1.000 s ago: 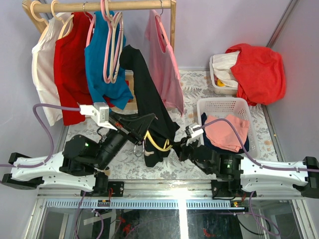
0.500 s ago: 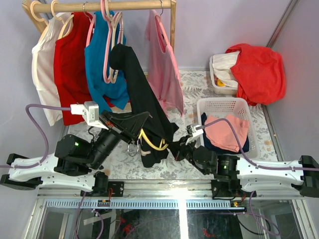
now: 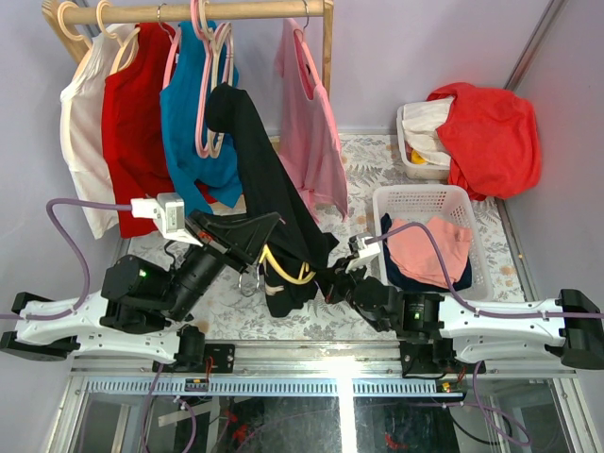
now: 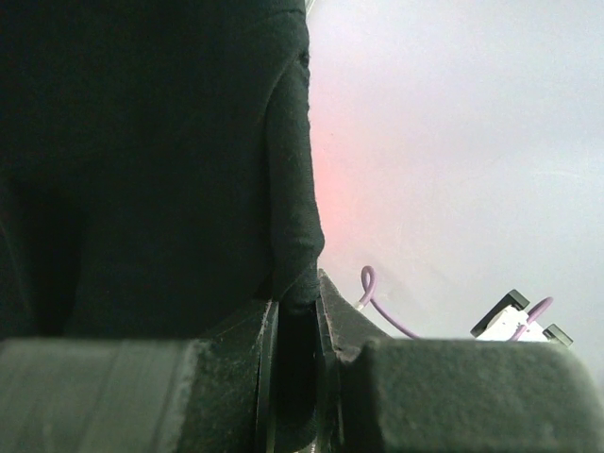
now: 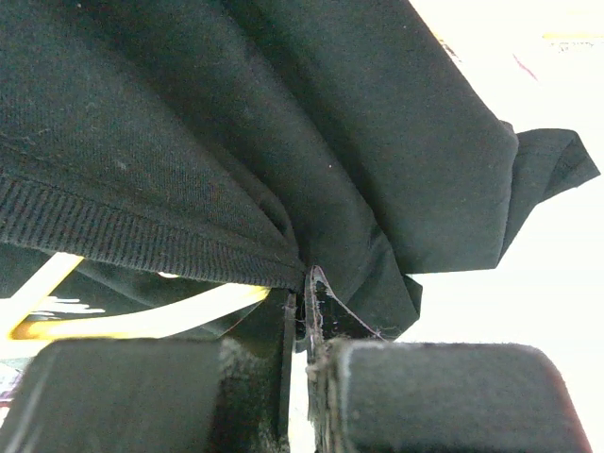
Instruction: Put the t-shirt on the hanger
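Observation:
The black t-shirt hangs in a long fold above the patterned table, its top end close to the rack. My left gripper is shut on a fold of it; in the left wrist view black cloth fills the left side and runs down between the jaws. The yellow hanger shows inside the shirt's lower part, its metal hook dangling to the left. My right gripper is shut on the shirt at the ribbed collar, with the hanger just below it.
A wooden rack rod at the back carries white, red, teal-blue and pink shirts and pink hangers. A white basket with pink cloth stands to the right. A tub under red cloth sits at the back right.
The left arm has drawn back to the left, pulling the shirt's top end left toward the teal-blue shirt. The right arm has followed leftward. Both grips are unchanged.

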Controlling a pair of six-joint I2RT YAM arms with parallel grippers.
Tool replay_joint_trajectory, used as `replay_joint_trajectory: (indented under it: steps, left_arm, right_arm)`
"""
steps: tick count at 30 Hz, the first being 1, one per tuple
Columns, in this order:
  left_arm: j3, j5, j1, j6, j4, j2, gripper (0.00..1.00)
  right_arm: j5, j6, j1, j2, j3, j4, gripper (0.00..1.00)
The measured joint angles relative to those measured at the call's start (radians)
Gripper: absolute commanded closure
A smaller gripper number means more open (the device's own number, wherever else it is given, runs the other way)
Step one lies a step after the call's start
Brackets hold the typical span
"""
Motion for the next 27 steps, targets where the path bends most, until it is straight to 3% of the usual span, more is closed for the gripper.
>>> replay_joint_trajectory:
  steps: [27]
  left_arm:
    - [0.000,0.067,0.005,0.019,-0.002,-0.018,1.00]
  right_arm:
    - [0.006,0.023,0.006,0.012,0.013,0.001,1.00]
